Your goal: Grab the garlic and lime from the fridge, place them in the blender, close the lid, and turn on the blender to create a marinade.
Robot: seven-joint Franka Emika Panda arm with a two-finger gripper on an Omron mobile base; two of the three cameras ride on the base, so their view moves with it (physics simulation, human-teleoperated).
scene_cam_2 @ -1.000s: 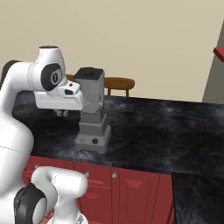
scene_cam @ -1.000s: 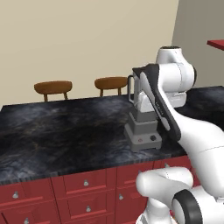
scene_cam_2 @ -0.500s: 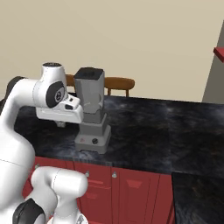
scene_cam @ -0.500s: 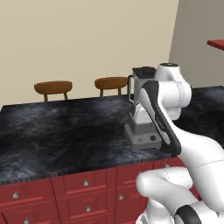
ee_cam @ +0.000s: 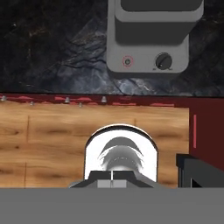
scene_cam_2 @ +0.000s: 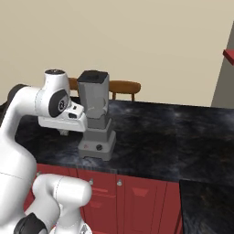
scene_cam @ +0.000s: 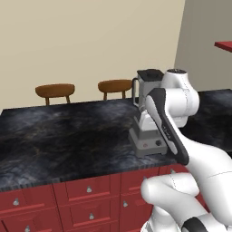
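Note:
The grey blender (scene_cam: 146, 136) (scene_cam_2: 97, 137) stands on the black marble counter (scene_cam: 59, 131) near its front edge. The dark lid (scene_cam: 149, 72) (scene_cam_2: 93, 76) sits on top of the translucent jar (scene_cam_2: 93, 98). My gripper (scene_cam_2: 64, 133) hangs in front of the blender's base, pointing down. In the hand view the base shows from above, with its red button (ee_cam: 127, 61) and black knob (ee_cam: 163, 61), and the gripper (ee_cam: 111, 181) looks shut with nothing in it. The jar's contents are not discernible. Garlic, lime and fridge are out of view.
Two wooden chairs (scene_cam: 55, 89) (scene_cam: 115, 85) stand behind the counter. Red drawers (scene_cam: 86, 190) run below its front edge, over a wooden floor (ee_cam: 52, 140). A red ledge (scene_cam: 224, 45) juts in at the upper right.
The hand has come down from jar height to the level of the blender's base. The blender and lid have not moved.

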